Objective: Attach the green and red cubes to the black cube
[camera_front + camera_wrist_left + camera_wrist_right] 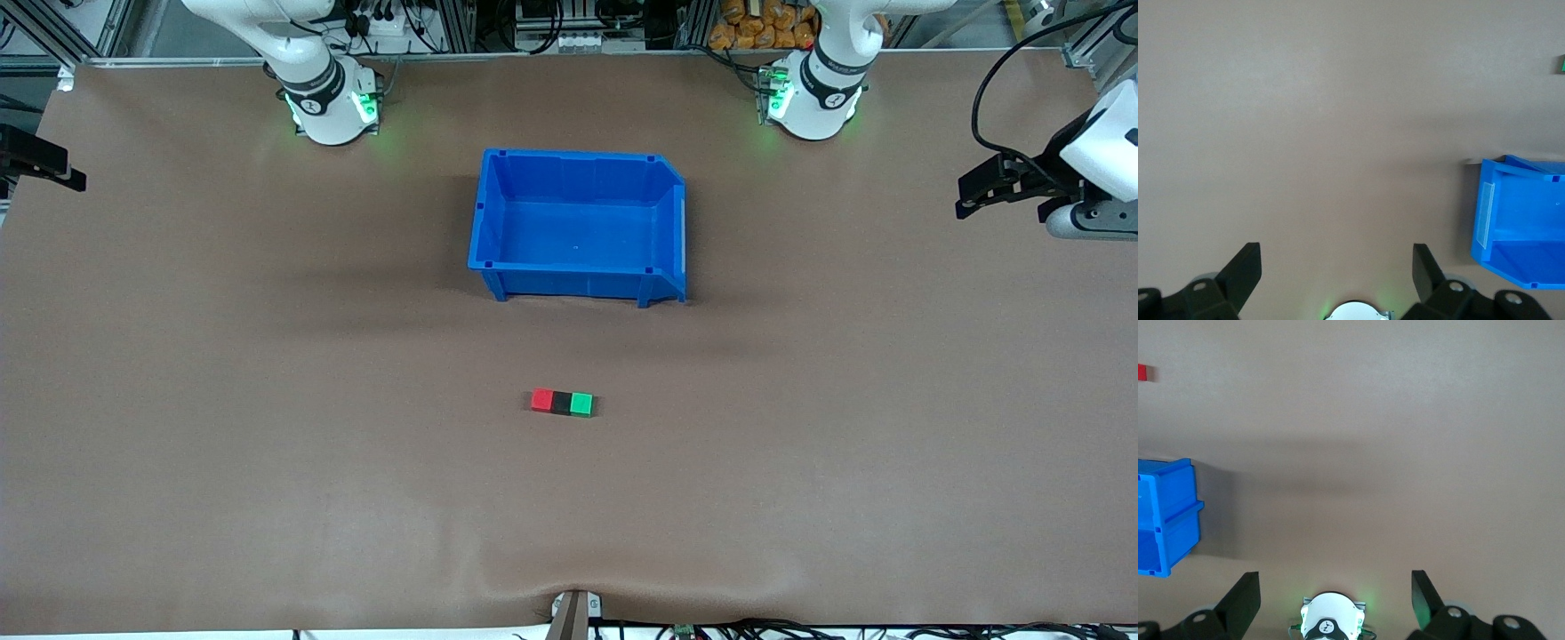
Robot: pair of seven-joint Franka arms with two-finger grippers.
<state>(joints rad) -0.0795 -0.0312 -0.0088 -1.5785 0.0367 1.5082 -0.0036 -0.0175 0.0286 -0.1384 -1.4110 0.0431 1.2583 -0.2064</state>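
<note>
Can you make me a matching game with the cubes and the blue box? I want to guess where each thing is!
Things:
1. red cube
2. black cube
3. green cube
4. blue bin

Places:
A. middle of the row of three
B. row's end toward the left arm
C. farther from the front camera than the row
D. row's end toward the right arm

Pairs: 1-D, 2-A, 3-B, 4-C
</note>
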